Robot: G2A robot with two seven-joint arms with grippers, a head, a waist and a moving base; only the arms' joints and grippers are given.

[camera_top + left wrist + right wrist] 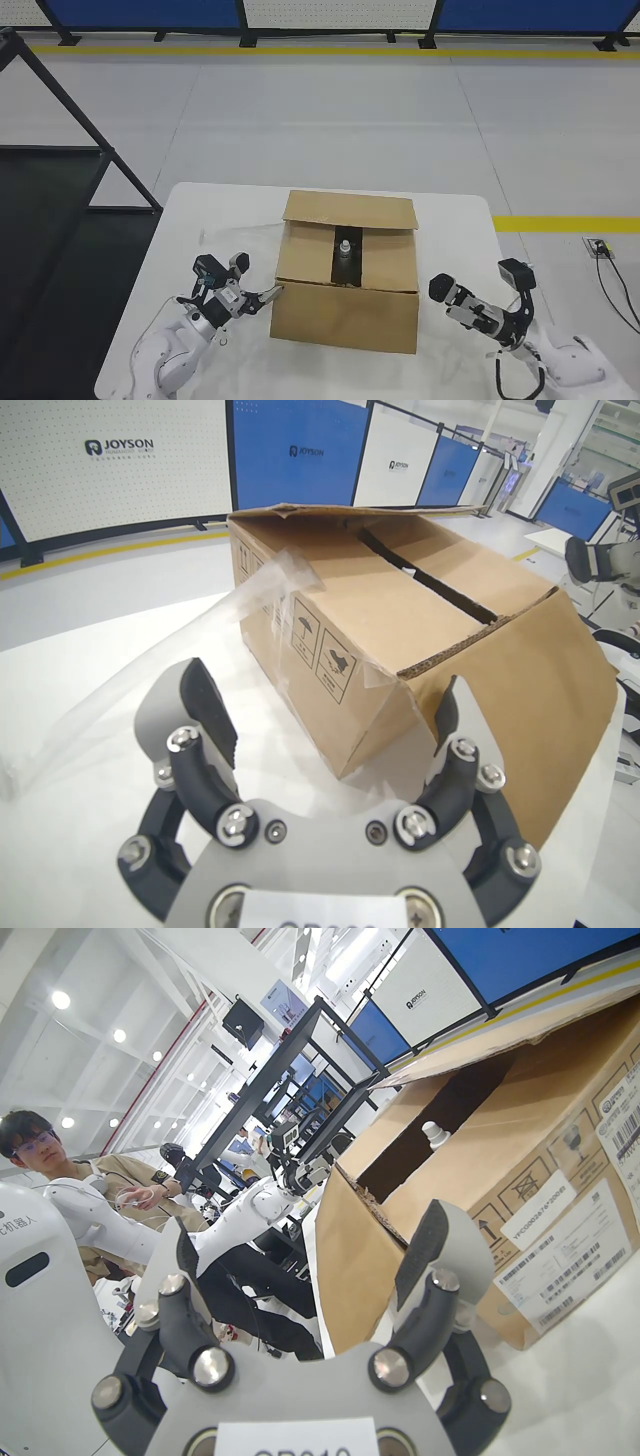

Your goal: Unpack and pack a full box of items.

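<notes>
My L hand (270,296) (325,675) sat low over the left part of the white bench (200,220) (100,650). Its fingers were spread wide w/ nothing between them, and it pointed at the near left corner of the brown cardboard box (345,300) (400,600) (525,1103). One fingertip was right at that corner; couldn't tell if it touched.

A strip of clear packing tape (280,575) hung loose off the box's left side, one end stuck by the printed handling symbols and the rest trailing out over the bench.

The box stood approx. mid-bench. Its top flaps were folded down but not closed, w/ a dark slot running betw. them, and the far flap was lifted a bit. In that slot a small bottle w/ a white cap (344,247) (434,1133) stood upright inside the box, only its top showing.

My R hand (438,288) (307,1218) was off the box's right side, near it but apart. Its fingers were also spread wide and empty, and it faced the right wall w/ the white labels.
</notes>
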